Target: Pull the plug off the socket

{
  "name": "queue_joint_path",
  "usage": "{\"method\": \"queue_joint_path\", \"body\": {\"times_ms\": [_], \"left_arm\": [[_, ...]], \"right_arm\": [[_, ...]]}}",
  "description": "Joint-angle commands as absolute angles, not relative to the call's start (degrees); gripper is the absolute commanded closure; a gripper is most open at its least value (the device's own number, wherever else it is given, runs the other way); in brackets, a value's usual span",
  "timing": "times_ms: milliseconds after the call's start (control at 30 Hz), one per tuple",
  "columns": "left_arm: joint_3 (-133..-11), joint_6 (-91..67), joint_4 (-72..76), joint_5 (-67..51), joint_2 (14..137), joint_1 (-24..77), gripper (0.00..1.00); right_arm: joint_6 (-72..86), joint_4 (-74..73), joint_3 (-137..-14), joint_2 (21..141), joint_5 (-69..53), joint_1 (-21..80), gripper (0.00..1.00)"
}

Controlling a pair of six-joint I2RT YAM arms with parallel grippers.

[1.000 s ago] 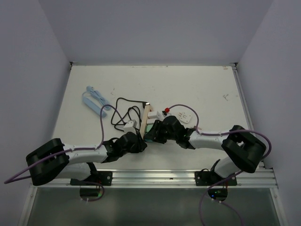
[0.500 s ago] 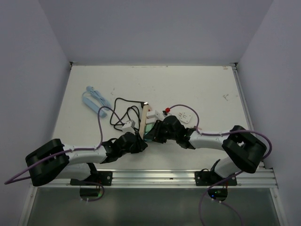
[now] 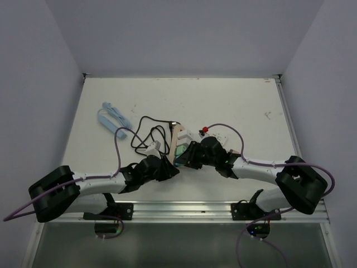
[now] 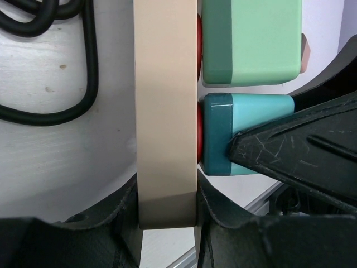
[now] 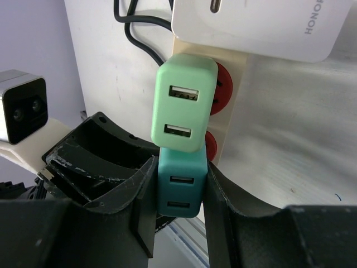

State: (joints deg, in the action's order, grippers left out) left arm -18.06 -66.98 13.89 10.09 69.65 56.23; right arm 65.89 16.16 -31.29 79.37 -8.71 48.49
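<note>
- Left fingers [image 4: 120,220] are set narrow, one on each side of the near end of the beige socket strip [image 4: 167,111], clamping it.
- Right fingers [image 5: 231,215] are closed on the teal plug [image 5: 178,192], the nearest plug on the strip.
- Change over the last second: the right arm has drawn off toward its own side. From above, the strip still lies slanted with its far end to the right (much as before).
- Reading: the pull is under way, but the strip is giving with it, so the left hold does not look like a firm anchor.
- Only the left wrist view shows the seat. The teal plug body is tight against its red socket face [image 4: 199,137] with no gap, so it is not out yet.
- Only the right wrist view shows the USB ports; the light green plug [image 5: 184,103] is just beyond, and the white adapter [image 5: 262,28] past that.
- Farthest is the black cord [image 4: 92,56]; its loops on the tabletop [image 3: 240,100] read from above and in the left wrist view.
</note>
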Motion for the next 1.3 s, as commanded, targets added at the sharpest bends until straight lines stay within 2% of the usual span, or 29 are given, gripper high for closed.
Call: {"method": "queue_joint_path", "body": {"times_ms": [0, 233, 400, 900, 1067, 1267], "left_arm": [[-16.35, -68.82, 2.38, 21.00, 71.72, 52.65, 1.00], [-18.98, -72.15, -4.12, 23.29, 74.53, 52.65, 1.00], [-19.69, -75.23, -8.34, 24.17, 76.02, 52.30, 1.00], [-17.67, -75.59, -7.21, 23.64, 74.71, 50.89, 1.00], [-17.49, -75.94, -7.99, 24.17, 73.83, 50.36, 1.00], [-18.89, -76.47, -9.49, 24.96, 75.58, 50.36, 1.00]], "right_arm": [[64.34, 17.50, -30.68, 72.34, -10.81, 46.32, 1.00], [63.72, 13.62, -30.50, 69.08, -9.05, 45.18, 1.00], [65.56, 19.05, -26.82, 68.82, -9.05, 44.83, 1.00], [65.30, 22.15, -21.80, 68.55, -12.39, 38.15, 1.00], [65.21, 20.83, -22.85, 68.73, -13.71, 37.71, 1.00], [64.43, 7.67, -32.06, 65.31, -10.38, 38.40, 1.00]]}}
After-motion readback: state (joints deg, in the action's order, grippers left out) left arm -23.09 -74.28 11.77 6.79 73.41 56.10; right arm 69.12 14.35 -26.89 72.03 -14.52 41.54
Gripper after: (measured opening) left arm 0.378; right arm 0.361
